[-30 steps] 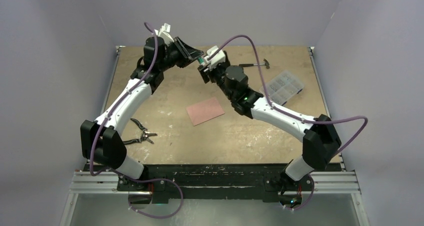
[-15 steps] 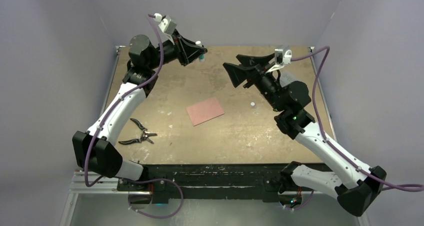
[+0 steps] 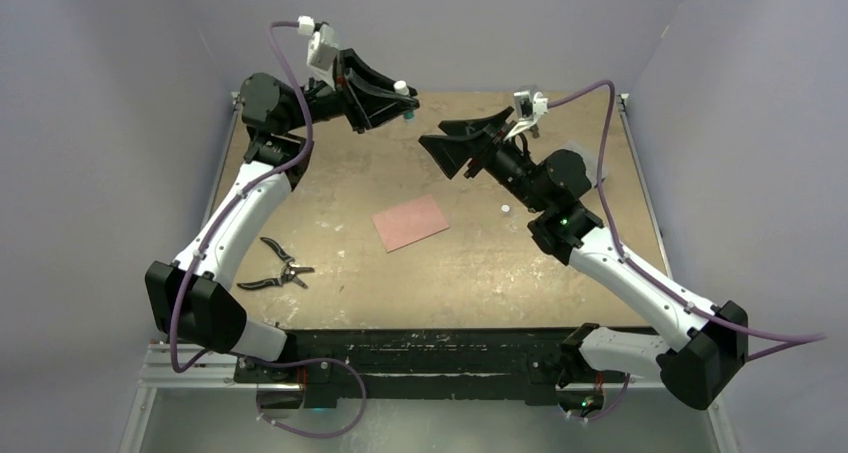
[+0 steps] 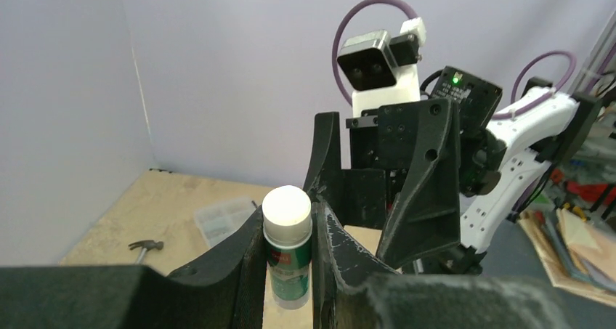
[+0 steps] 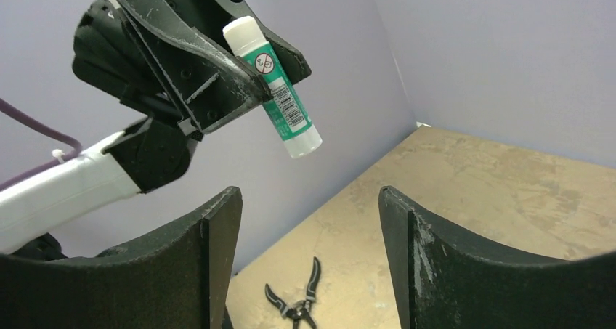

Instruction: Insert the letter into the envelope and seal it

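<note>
The left pincer (image 3: 400,100) is raised over the far left of the tabletop (image 3: 480,273), jaws narrowed onto a green-labelled glue stick (image 5: 272,82) clamped about mid-length. Below and nearer the bases lies a single salmon-pink rectangle, which I take for the envelope (image 3: 410,222) (no flap shows from above, and no separate letter is in sight). It lies flat, its long axis slanting from near-left to far-right. Just right of it sits a small white cap (image 3: 505,209). The right pincer (image 3: 438,153) hangs empty, jaws spread wide, facing the glue stick. From overhead it looks the nearer to the envelope.
</note>
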You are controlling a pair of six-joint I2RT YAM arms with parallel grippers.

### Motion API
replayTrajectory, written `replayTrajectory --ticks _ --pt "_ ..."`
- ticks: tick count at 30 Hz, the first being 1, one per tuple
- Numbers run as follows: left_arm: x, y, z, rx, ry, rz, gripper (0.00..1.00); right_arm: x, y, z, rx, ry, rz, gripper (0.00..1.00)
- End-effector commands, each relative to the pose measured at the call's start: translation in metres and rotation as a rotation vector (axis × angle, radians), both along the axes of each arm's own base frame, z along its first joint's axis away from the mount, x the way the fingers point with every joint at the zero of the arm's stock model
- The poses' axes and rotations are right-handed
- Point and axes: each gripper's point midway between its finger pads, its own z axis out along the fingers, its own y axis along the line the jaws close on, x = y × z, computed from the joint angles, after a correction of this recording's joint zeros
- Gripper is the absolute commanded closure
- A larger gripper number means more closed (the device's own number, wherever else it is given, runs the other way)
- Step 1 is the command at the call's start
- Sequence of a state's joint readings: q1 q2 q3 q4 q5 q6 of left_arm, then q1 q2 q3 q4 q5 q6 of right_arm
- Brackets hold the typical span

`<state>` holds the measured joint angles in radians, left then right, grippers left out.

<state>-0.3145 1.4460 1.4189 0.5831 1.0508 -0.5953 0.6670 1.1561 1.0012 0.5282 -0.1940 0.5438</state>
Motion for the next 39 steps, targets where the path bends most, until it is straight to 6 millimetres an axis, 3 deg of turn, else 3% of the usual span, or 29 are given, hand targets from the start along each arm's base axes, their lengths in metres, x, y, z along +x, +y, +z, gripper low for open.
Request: replayTrajectory --ticks 1,5,11,13,22,27,31,35,39 --pt "-0.007 0.004 0.035 -0.165 0.124 -0.043 1.00 -0.006 -0.002 0.041 0.153 0.036 0.043 0.25" --pt "-0.006 0.011 0.053 -0.341 0.293 -0.055 1.00 -0.012 0.004 0.058 0.359 0.151 0.165 0.17" --pt "-0.014 0.022 0.068 -0.501 0.439 -0.135 1.00 -0.028 0.006 0.087 0.662 0.234 0.440 0.17" --pt "-0.014 0.025 0.067 -0.533 0.473 -0.151 1.00 -0.022 0.016 0.084 0.688 0.304 0.495 0.19" --pt "-0.010 0.024 0.061 -0.534 0.489 -0.144 1.00 -0.018 0.020 0.095 0.714 0.310 0.530 0.45" --pt "-0.007 0.023 0.060 -0.525 0.491 -0.136 1.00 -0.013 0.022 0.097 0.686 0.314 0.492 0.51" --pt "-0.005 0.022 0.059 -0.517 0.490 -0.124 1.00 -0.010 0.027 0.097 0.656 0.321 0.484 0.71" --pt "0.003 0.020 0.055 -0.504 0.517 -0.083 1.00 -0.009 0.029 0.103 0.615 0.284 0.449 0.82" --pt "0.023 0.017 0.043 -0.452 0.577 0.031 1.00 0.008 0.032 0.093 0.465 0.232 0.279 0.96"
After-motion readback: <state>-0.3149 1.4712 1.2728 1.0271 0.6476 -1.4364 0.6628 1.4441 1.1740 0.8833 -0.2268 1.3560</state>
